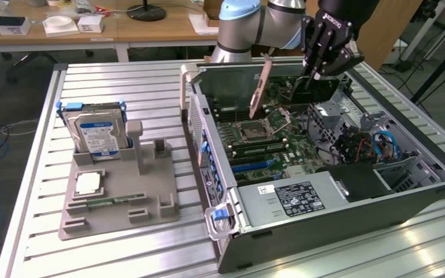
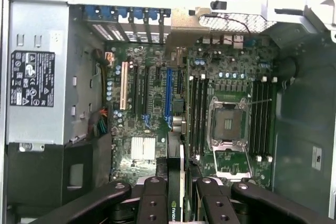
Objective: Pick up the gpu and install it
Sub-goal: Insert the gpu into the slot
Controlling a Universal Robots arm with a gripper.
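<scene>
My gripper hangs over the open computer case, shut on the gpu. The gpu is a dark board held on edge, and its narrow metal bracket points down toward the motherboard. In the wrist view the gpu runs edge-on between my fingers, with my gripper above the board. It lines up roughly with the blue expansion slot below and stays clear of it.
A silver hard drive with a blue label stands in a grey holder on the exterior view's left, with a green memory stick lying on it. Inside the case are the power supply, CPU socket and cables.
</scene>
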